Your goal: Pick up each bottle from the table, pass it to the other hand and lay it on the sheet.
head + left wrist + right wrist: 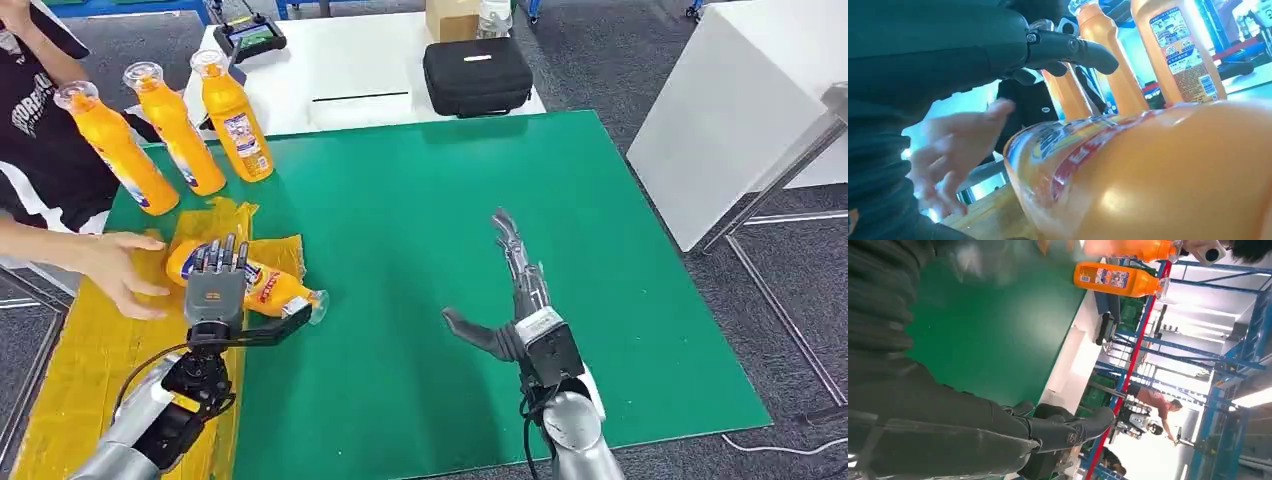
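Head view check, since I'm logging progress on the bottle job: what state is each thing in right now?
Left hand: open just above the lying bottle, fingers over it.
Lying bottle: on its side on the yellow sheet.
Three standing bottles: upright on the green mat.
Right hand: open, holds nothing.
Black case: closed.
Person's hand: beside the lying bottle.

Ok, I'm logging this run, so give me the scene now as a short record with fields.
left hand: left hand is held over the lying bottle, fingers open above it; no grip
right hand: right hand open above the green mat, holding nothing
lying bottle: on its side on the yellow sheet, cap towards the mat
standing bottles: three upright at the mat's far left corner
person: a person's hand reaches in beside the lying bottle
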